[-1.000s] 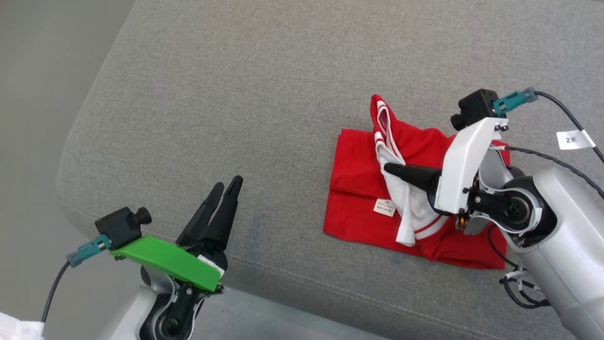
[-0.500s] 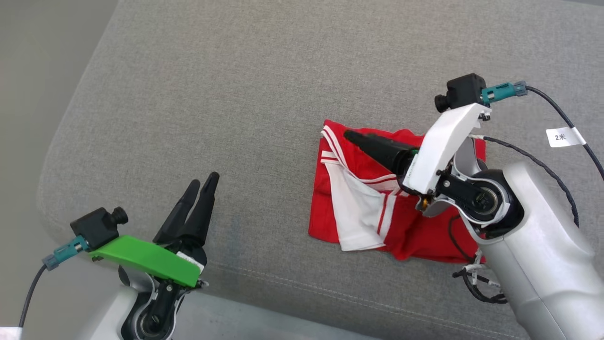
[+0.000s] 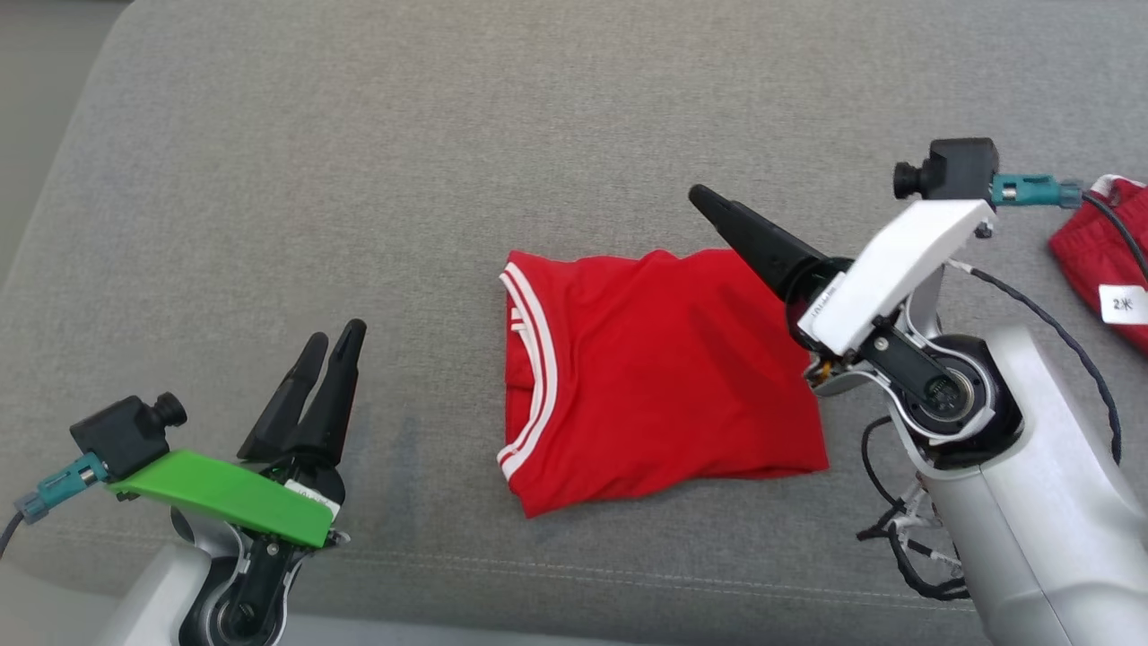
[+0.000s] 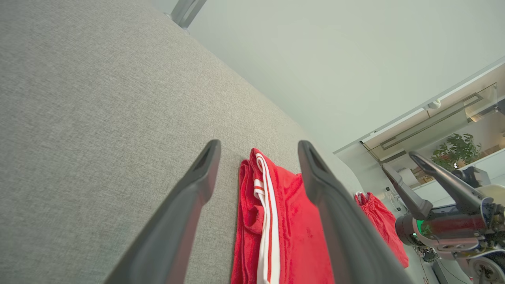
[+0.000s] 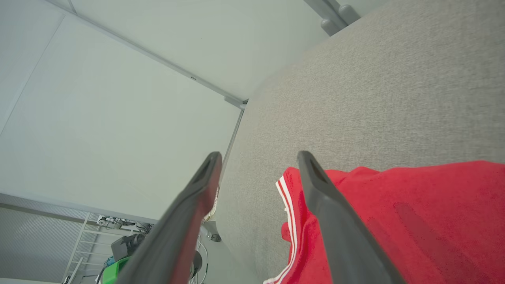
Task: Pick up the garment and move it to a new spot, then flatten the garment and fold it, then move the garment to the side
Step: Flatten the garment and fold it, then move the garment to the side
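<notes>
Left gripper (image 3: 332, 339) sits at our lower left, fingers spread wide with nothing between them, clear of the cloth. At centre on the grey cushion (image 3: 359, 161) lies the red garment (image 3: 664, 377), folded into a block, its white-striped collar toward the left. Our right gripper (image 3: 704, 199) hovers by its far right corner, equally wide and empty. We judge the garment light, limp and quick to unfold, so we would pinch all layers at opposite edges.
</notes>
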### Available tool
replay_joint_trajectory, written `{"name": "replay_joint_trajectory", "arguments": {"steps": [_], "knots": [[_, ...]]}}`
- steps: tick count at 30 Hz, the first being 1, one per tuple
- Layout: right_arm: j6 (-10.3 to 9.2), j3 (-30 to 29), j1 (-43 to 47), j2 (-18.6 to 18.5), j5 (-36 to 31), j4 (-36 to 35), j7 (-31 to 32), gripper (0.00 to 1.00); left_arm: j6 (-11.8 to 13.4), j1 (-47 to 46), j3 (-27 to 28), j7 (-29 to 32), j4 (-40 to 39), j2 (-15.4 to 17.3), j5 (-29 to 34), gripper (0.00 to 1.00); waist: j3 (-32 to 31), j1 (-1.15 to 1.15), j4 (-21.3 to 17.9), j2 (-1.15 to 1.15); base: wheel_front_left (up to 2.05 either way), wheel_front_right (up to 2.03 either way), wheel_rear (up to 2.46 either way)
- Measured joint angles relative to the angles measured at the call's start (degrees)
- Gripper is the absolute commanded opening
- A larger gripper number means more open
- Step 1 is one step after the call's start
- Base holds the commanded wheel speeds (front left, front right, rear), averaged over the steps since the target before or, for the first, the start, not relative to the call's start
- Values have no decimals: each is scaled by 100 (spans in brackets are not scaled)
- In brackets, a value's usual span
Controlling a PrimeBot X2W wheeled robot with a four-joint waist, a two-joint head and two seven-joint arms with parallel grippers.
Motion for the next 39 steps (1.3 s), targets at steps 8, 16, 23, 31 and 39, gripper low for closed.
{"name": "replay_joint_trajectory", "arguments": {"steps": [8,16,23,31,39], "knots": [[0,-114,654,-576,-381,96,-235,100,8,87,-20,22,-296,82,1,100,18,0,-580,0,0,0,0],[162,-254,961,-556,-137,209,-332,100,52,76,-124,119,-541,79,43,100,271,0,-814,0,0,0,0],[403,-265,980,-480,47,477,-387,100,78,-68,-224,255,-646,79,59,100,572,0,-824,0,0,0,0],[664,-149,933,-300,147,803,-387,100,102,-179,-252,315,-687,52,99,100,771,0,-731,0,0,0,0],[838,-76,657,-186,232,1105,-377,100,102,-311,-275,339,-662,-48,99,100,852,0,-596,0,0,0,0]]}}
